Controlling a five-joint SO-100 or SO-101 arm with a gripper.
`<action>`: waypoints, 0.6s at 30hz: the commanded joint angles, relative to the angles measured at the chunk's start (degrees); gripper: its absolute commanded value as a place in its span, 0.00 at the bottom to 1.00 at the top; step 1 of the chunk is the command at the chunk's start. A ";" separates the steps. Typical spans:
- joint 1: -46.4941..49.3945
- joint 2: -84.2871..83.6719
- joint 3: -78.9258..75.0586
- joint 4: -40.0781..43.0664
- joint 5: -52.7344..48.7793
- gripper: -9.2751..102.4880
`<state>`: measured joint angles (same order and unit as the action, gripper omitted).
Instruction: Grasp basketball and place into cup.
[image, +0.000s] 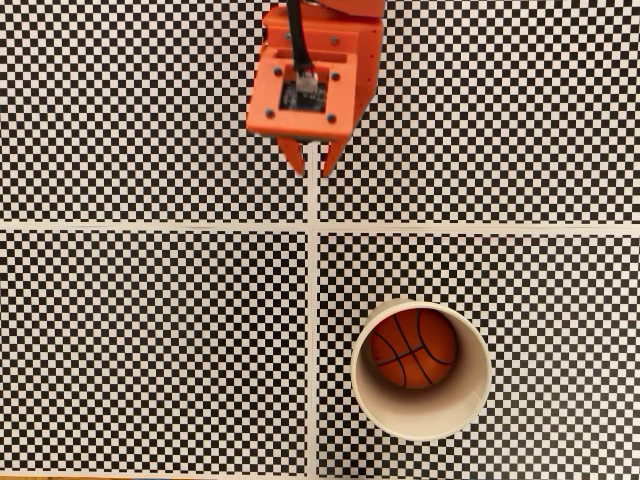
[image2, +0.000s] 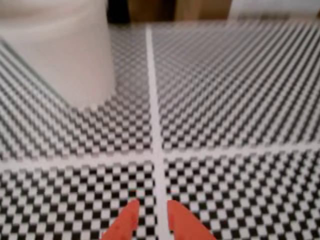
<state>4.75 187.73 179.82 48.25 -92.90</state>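
Note:
In the fixed view the basketball (image: 413, 347), orange-red with black seams, lies inside the cream-white cup (image: 425, 424), which stands upright at the lower right. My orange gripper (image: 313, 170) hangs at the top centre over the white line, far from the cup. Its fingertips point down the picture with a narrow gap and nothing between them. In the wrist view the gripper (image2: 151, 204) enters from the bottom edge, slightly open and empty. The cup (image2: 65, 55) shows there as a blurred pale wall at the upper left, and the ball inside it is hidden.
A black-and-white checkered mat (image: 150, 330) covers the table, split into quarters by white lines (image: 313, 260). In the wrist view a wooden strip (image2: 200, 7) runs along the far edge.

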 joint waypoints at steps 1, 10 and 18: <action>0.44 0.70 2.02 8.88 -0.53 0.08; 3.96 0.70 2.02 22.68 -4.83 0.08; 1.32 0.70 2.02 23.20 -3.87 0.08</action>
<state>6.33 187.73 179.82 71.37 -96.59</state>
